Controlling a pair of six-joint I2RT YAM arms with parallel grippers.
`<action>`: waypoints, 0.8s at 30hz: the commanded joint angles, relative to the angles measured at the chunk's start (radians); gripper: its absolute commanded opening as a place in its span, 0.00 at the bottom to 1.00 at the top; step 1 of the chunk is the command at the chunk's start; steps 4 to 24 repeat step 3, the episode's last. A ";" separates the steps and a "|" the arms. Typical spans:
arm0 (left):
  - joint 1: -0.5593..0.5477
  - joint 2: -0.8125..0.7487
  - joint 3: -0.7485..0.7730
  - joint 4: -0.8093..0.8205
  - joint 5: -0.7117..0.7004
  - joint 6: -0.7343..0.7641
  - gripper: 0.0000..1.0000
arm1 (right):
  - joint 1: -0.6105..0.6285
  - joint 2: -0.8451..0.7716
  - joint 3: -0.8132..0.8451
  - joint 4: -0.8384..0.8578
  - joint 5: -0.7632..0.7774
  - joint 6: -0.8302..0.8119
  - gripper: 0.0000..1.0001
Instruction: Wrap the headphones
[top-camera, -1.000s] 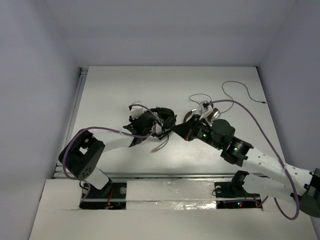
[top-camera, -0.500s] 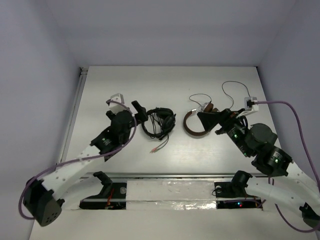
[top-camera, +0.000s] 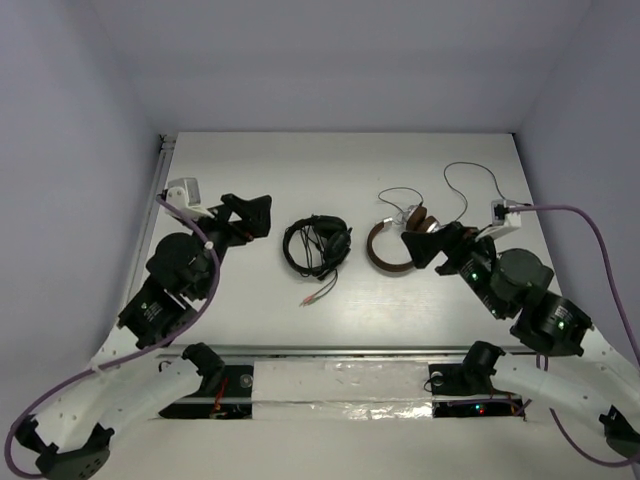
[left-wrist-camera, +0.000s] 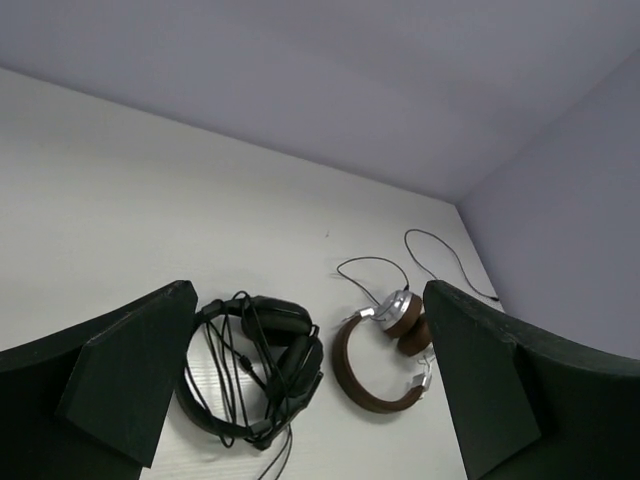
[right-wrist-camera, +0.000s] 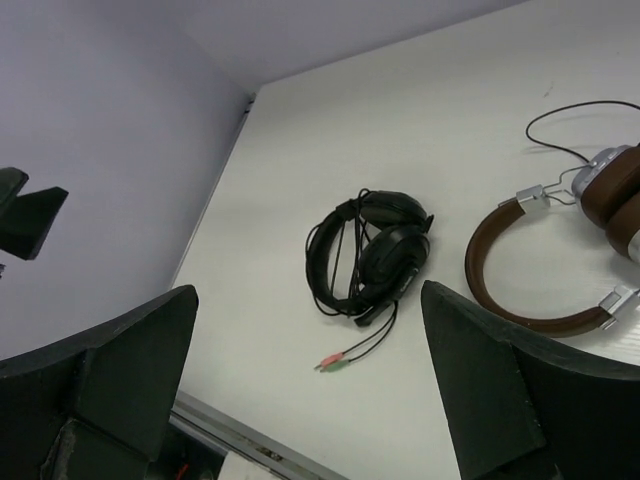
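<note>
So the headphones (top-camera: 318, 245) sit mid-bench (top-camera: 300, 170), cable looped on them and plugs trailing near, just right of our left gripper (top-camera: 252, 218), jaws wide apart and closer than the right gripper (top-camera: 418, 248), also spread, beyond the brown pair (top-camera: 385, 250).

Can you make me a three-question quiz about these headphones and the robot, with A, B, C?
1. Where are the black headphones? A) left of the brown headphones B) on top of them C) in a gripper
2. How many headphones lie on the table? A) one B) two C) three
3. The left gripper has its jaws: A) open, empty B) shut on a cable C) shut on a plug
Answers: 1 A: side by side. 2 B: one black, one brown. 3 A: nothing between them.
</note>
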 joint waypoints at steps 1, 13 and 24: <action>0.004 0.001 -0.002 -0.023 0.017 0.045 0.99 | 0.005 -0.001 -0.003 0.038 0.028 0.018 1.00; 0.004 0.016 -0.005 -0.022 0.027 0.044 0.99 | 0.005 0.028 0.009 0.026 0.035 0.033 1.00; 0.004 0.016 -0.005 -0.022 0.027 0.044 0.99 | 0.005 0.028 0.009 0.026 0.035 0.033 1.00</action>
